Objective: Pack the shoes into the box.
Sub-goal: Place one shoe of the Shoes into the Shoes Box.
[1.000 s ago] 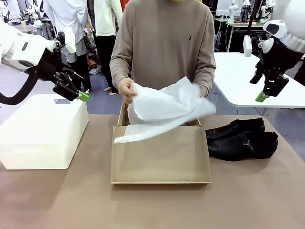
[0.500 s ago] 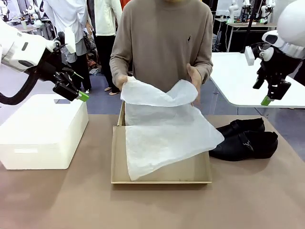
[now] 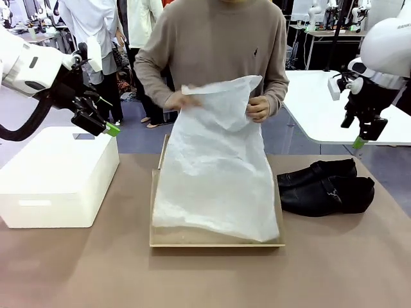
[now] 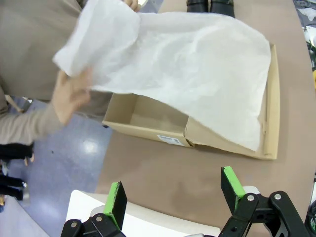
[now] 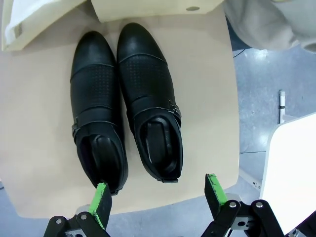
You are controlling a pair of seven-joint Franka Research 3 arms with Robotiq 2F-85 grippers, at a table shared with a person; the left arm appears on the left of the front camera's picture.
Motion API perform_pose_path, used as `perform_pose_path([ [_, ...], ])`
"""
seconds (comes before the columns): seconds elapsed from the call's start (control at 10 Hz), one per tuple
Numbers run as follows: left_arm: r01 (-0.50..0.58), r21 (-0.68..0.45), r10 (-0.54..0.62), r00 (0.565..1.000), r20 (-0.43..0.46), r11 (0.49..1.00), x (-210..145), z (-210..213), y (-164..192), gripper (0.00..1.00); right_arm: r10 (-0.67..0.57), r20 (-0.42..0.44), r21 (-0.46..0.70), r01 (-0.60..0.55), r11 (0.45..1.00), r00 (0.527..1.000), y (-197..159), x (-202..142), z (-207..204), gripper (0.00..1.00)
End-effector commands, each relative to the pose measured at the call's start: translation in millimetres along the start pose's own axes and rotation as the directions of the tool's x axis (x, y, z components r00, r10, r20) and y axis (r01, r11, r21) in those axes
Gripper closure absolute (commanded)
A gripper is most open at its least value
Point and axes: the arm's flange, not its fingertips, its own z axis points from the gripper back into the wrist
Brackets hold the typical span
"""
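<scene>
- Lining step: a person's hand (image 3: 258,108) holds tissue paper (image 3: 215,179) over the box (image 3: 218,242).
- Left gripper (image 4: 174,182) and right gripper (image 5: 157,186) gape empty; next, the right likely must drop onto the shoes (image 5: 148,98) by the table's right edge.

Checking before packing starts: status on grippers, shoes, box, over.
Left gripper open by white bin; right gripper open over shoes. Shoes on table beside box. Person's hands holding tissue paper over box.
</scene>
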Motion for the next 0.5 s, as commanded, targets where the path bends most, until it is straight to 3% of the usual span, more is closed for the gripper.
perform_pose_path([
  [0.0, 0.010, -0.013, -0.009, 1.000, 0.017, 1.000, -2, -1, 2, 0.00, 0.005, 0.009, -0.006, -0.005, 1.000, 1.000, -11, 1, -1, 0.00],
  [0.4, 0.010, -0.013, -0.009, 1.000, 0.017, 1.000, -2, -1, 2, 0.00, 0.000, 0.000, 0.000, 0.000, 1.000, 1.000, 0, 0, 0, 0.00],
])
